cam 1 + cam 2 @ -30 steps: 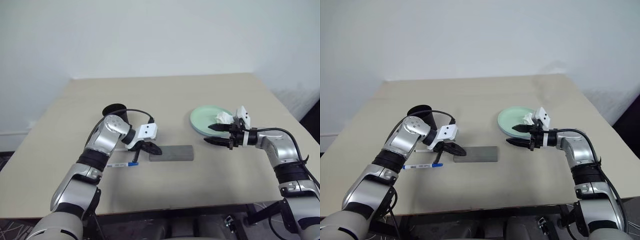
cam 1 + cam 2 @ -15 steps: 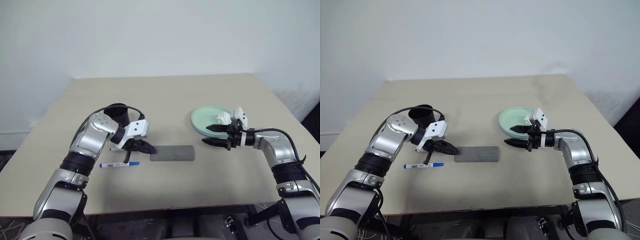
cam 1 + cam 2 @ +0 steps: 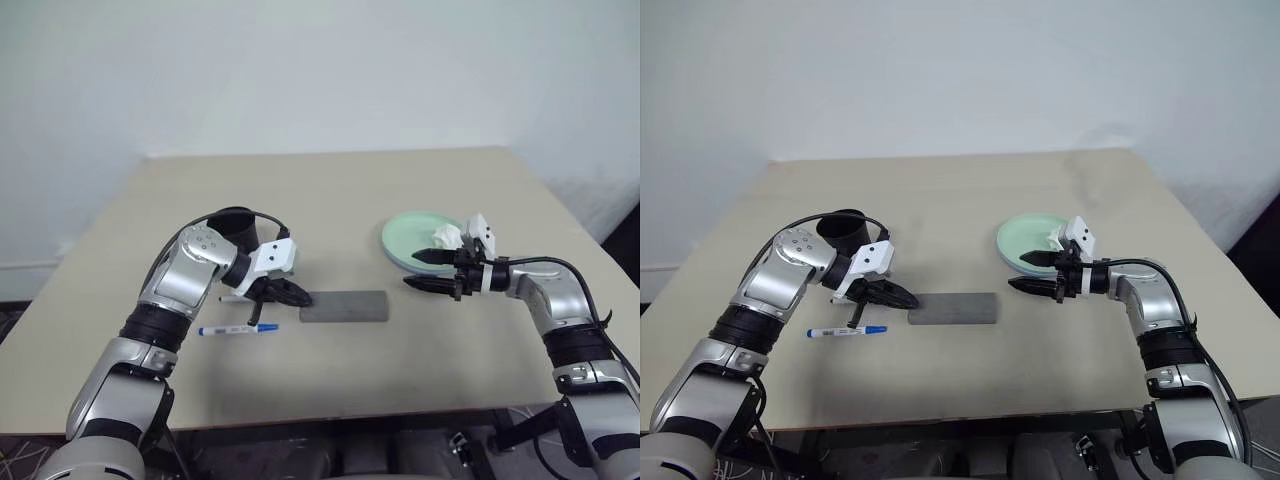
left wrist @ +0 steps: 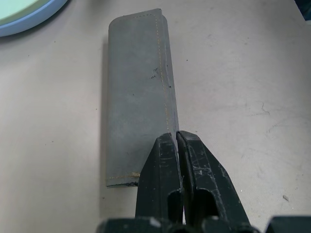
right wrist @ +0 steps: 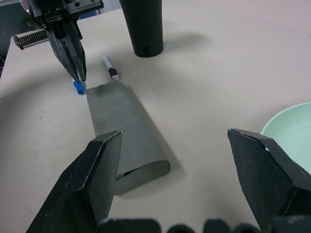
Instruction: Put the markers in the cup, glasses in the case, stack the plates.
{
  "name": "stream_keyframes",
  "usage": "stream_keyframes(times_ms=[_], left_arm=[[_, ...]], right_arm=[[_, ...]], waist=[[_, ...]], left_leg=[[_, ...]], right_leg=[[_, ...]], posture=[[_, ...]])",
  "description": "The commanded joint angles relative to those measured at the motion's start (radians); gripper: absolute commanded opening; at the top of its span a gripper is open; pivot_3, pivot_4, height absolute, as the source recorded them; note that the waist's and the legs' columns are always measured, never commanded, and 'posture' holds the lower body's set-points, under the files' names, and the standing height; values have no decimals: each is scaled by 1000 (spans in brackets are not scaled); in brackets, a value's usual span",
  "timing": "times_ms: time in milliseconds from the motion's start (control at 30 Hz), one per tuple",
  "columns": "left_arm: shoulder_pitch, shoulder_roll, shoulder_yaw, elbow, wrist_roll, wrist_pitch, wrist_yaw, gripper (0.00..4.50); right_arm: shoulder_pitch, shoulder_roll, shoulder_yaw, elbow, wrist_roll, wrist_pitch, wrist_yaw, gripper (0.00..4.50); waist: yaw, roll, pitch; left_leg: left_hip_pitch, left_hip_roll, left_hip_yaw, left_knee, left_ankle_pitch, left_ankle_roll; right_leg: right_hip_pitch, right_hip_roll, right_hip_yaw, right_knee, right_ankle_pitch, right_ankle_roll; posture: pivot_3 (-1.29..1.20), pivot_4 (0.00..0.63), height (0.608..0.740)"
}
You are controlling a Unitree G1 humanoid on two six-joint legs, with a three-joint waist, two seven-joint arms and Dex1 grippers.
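The left gripper [image 3: 298, 297], pressed together and empty, hovers at the case's [image 3: 344, 306] left end; the blue-capped marker [image 3: 238, 329] lies crosswise just nearer the bench's front edge.

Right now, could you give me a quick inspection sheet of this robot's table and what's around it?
Surface: beige table, bare along the far edge.
Job's things: closed grey case; blue-capped marker and black-capped marker lying loose; black cup upright; mint plate stacked on a blue plate.
Clutter: crumpled tissue on the plates.
Grippers: left claw shut, empty, at the case's end; right claw open, empty.
Cables: black cable on the left arm.
Surroundings: plain white wall.
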Motion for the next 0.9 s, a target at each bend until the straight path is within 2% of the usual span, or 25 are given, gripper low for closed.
stream_keyframes(times_ms=[33,100,167,267,667,767,900], left_arm=[[114,225,63,-17,-3,-22,-68,27],[65,131,116,5,-49,10,81,27],[46,82,134,7,-68,-3,128,27],[54,78,135,1,-59,-17,127,27],[92,120,111,-24,-56,-4,87,27],[109,166,107,-16,-50,35,57,636],[132,204,101,-24,-54,22,20,1924]], right_arm=[[-5,5,-5,-30,8,-4,0,3763],[0,15,-4,-27,2,-12,-15,3763],[1,18,-4,-26,0,-16,-22,3763],[2,19,-5,-26,-1,-17,-23,3763],[2,7,-1,-24,3,-18,-15,3763],[0,6,0,-24,3,-18,-12,3763],[0,8,2,-24,3,-19,-13,3763]], waist=[[-27,0,0],[-33,0,0],[-4,0,0],[5,0,0],[-1,0,0],[-3,0,0],[-1,0,0]], left_leg=[[1,1,2,-1,0,0],[3,4,5,-6,-1,-1],[2,3,2,-6,1,-2],[3,2,1,-3,1,-2],[3,2,2,-5,1,-2],[3,2,3,-5,1,-2],[3,2,3,-6,1,-2]], right_leg=[[-1,1,1,0,0,0],[-3,1,3,1,0,0],[-3,2,0,0,0,-1],[2,0,0,-1,0,0],[0,1,1,0,0,-1],[-1,1,1,0,0,-1],[-1,1,1,0,0,-1]], posture=[[0,0,740],[0,0,740],[0,0,740],[0,0,740],[0,0,740],[0,0,740],[0,0,740]])
